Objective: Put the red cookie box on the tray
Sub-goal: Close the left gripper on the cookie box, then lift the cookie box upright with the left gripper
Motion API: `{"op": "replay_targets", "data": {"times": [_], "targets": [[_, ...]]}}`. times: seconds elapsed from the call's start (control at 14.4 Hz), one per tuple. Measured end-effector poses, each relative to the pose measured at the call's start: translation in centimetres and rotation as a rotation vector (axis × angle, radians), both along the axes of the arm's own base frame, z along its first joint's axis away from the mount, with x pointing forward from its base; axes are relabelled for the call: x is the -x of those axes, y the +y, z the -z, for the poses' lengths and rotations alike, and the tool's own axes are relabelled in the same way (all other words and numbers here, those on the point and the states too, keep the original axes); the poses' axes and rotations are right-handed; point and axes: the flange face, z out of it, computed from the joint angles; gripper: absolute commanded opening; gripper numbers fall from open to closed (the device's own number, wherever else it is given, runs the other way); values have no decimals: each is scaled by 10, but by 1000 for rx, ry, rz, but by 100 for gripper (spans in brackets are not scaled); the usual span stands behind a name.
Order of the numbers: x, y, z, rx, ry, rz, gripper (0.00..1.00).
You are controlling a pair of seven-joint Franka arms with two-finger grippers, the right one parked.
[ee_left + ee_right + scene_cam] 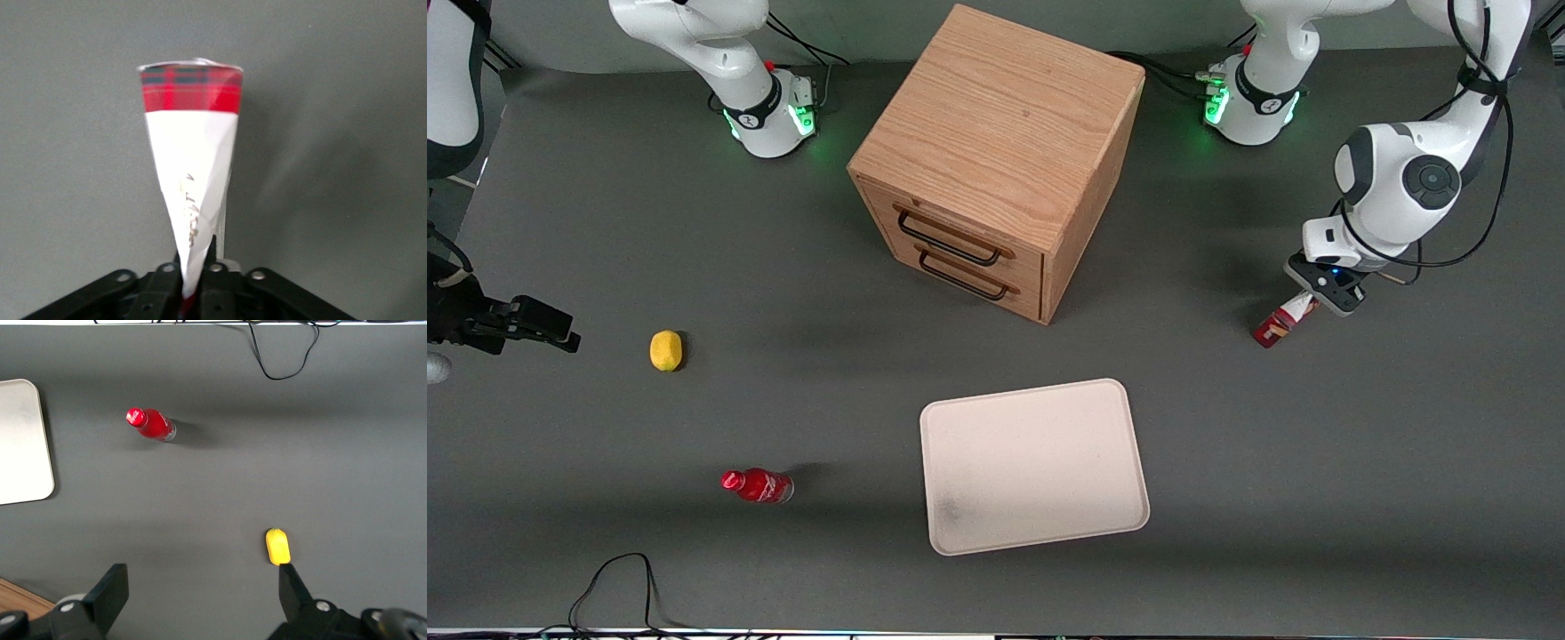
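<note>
Grey table (1316, 498); end effector (1319, 296) clamps red cookie box (1282, 321).

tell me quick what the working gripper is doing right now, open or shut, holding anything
Left gripper: shut on one end of the red cookie box, toward the working arm's end of the table, well away from the tray.

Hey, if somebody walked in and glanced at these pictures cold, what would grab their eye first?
Probably the big wooden drawer cabinet standing mid-table, with the pale tray lying nearer the front camera. Next, toward the working arm's end of the table, the gripper shut on the red cookie box, which hangs lifted and tilted. A lemon and a small red bottle lie toward the parked arm's end.
</note>
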Motion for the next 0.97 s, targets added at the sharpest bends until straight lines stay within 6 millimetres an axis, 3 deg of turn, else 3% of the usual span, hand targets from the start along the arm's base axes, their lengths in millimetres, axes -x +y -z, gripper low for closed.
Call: {"op": "replay_targets", "data": {"times": [0.21, 0.42, 0.62, 0.97], "targets": [[-3, 1, -4, 0, 16, -1, 0], [-17, 2, -30, -2, 50, -6, 0], [-31, 5, -79, -3, 80, -22, 0], [-52, 9, -183, -8, 117, -75, 0]]}}
